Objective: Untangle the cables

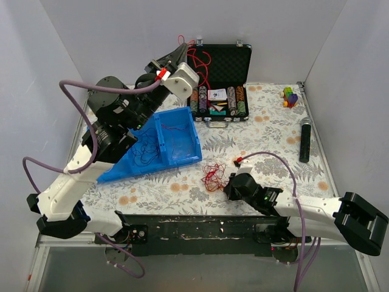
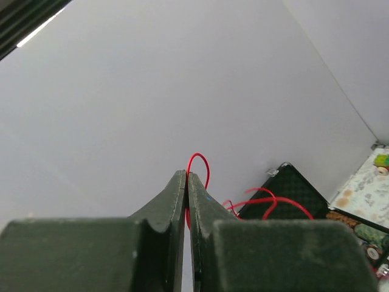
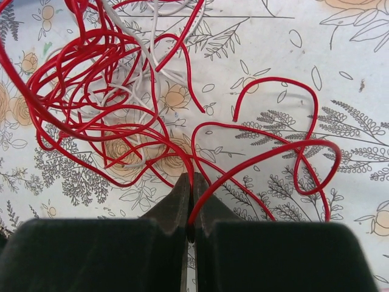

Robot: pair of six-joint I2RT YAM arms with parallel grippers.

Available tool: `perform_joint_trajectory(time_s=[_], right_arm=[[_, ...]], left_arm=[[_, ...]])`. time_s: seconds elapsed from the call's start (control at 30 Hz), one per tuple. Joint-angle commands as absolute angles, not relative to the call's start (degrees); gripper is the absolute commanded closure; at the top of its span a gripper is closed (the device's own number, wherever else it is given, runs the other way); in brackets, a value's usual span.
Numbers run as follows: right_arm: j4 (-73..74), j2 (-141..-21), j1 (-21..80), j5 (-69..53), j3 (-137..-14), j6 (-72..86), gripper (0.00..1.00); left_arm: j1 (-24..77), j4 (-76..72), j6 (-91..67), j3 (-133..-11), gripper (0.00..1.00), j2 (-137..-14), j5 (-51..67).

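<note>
A tangle of red and white cables (image 1: 213,175) lies on the flowered tablecloth near the front middle. My right gripper (image 1: 227,184) sits low at the tangle's right edge. In the right wrist view it (image 3: 193,180) is shut on a red cable (image 3: 255,163), with red loops (image 3: 91,79) and a white cable (image 3: 152,58) spread ahead of it. My left gripper (image 1: 181,52) is raised high at the back. It (image 2: 186,176) is shut on a red cable (image 2: 203,161), which trails down in front of the open case. Thin dark cables (image 1: 146,152) lie in the blue bin.
A blue bin (image 1: 196,135) stands tilted left of centre. An open black poker-chip case (image 1: 223,64) stands at the back. Coloured toy blocks (image 1: 290,96) and a black cylinder (image 1: 305,140) lie at the right. White walls close in on three sides.
</note>
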State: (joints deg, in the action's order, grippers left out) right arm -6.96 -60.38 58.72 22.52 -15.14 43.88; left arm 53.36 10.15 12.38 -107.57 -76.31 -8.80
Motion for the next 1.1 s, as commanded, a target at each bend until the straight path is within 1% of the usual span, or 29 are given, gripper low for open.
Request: perform_joint_trajectory(time_s=[0.0, 0.17, 0.37, 0.53, 0.67, 0.8, 0.93, 1.07], right_arm=[[-3.7, -57.6, 59.1, 25.0, -15.9, 45.3, 0.99], [-3.4, -52.7, 59.1, 25.8, -14.0, 45.2, 0.99], [-2.6, -48.4, 59.1, 26.0, -12.7, 45.2, 0.99], [-2.1, -46.2, 59.1, 26.3, -12.5, 45.4, 0.99], [-1.3, -44.7, 59.1, 26.3, -12.2, 45.4, 0.99], [-1.4, -43.1, 59.1, 26.4, -11.2, 45.4, 0.99], [-1.9, -43.0, 59.1, 26.2, -10.5, 45.5, 0.99], [-2.9, -43.7, 59.1, 26.1, -10.9, 45.5, 0.99]], left_arm=[[53.5, 8.3, 15.6, -105.7, 1.00, -73.7, -12.3], [53.5, 7.3, 13.7, -92.0, 1.00, -69.0, -16.4], [53.4, 1.8, 17.5, -71.6, 1.00, -63.1, -20.1], [50.7, -1.6, 16.1, -62.7, 1.00, -62.8, -19.7], [46.1, -3.9, 15.6, -59.3, 1.00, -64.1, -18.4], [42.7, -6.3, 15.2, -60.1, 1.00, -65.7, -17.1], [41.6, -5.9, 14.1, -63.2, 1.00, -67.5, -15.8], [41.6, -5.8, 13.1, -62.1, 1.00, -68.1, -15.1]])
